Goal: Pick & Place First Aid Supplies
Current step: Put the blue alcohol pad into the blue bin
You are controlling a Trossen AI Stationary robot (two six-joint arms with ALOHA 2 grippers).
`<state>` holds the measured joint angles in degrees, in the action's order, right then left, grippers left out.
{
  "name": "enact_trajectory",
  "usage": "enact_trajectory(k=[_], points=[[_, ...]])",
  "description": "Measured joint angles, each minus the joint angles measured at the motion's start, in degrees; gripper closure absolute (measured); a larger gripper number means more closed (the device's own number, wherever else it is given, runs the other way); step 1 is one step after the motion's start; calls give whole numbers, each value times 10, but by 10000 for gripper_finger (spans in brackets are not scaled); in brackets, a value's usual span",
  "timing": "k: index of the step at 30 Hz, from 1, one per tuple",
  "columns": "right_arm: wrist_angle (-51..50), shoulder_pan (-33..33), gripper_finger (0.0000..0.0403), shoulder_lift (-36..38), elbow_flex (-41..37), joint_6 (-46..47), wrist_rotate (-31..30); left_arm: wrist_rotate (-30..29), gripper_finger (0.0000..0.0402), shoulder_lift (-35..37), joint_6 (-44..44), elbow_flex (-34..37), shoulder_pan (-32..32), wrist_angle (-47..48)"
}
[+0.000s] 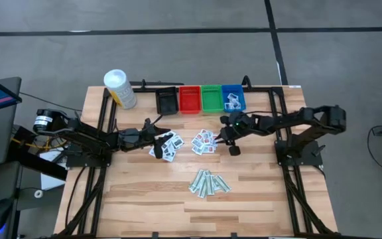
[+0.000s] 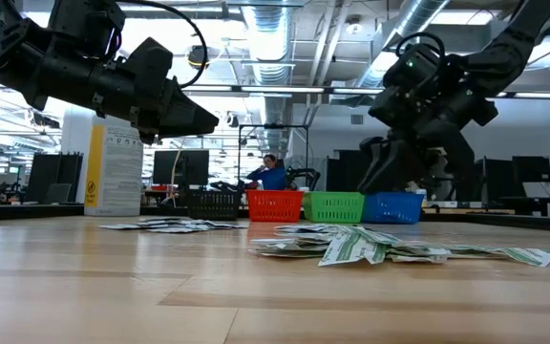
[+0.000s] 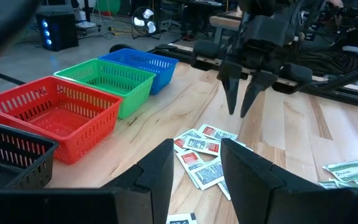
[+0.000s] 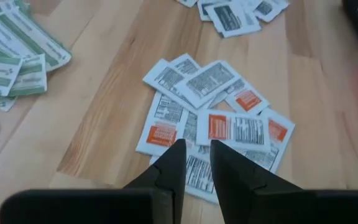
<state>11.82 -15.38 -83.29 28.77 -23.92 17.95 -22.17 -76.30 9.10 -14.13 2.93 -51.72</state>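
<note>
The right tool [image 4: 194, 163] points down over the red-print packets [image 4: 219, 121], its fingers a little apart, grasping nothing. The left tool [image 3: 194, 174] reaches in low, released.

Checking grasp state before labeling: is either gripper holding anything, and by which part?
Nothing held. Right gripper hangs empty and open above the red-print packets; left gripper is open and empty too.

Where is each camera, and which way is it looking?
High: above the table, looking straight down; both arms show.
Low: at tabletop height, looking across to the bins; both arms hang in from above.
Left wrist: on the left arm, facing the right claw; own fingers show.
Right wrist: on the right arm, looking down; own fingers show.
Both wrist views share the red-print packets.
</note>
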Motion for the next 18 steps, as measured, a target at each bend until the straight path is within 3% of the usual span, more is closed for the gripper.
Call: enact_trajectory(k=[6, 11, 14, 18], points=[[-62, 0, 337, 26, 0, 4, -10, 141, 268, -26, 3, 0, 2, 2], [-140, 0, 338, 68, 0, 43, -55, 153, 268, -85, 16, 0, 2, 10], [-165, 4, 338, 88, 0, 75, -61, 173, 268, -118, 29, -8, 2, 61], [-179, 24, 338, 99, 0, 94, -61, 183, 268, -117, 15, -27, 2, 99]])
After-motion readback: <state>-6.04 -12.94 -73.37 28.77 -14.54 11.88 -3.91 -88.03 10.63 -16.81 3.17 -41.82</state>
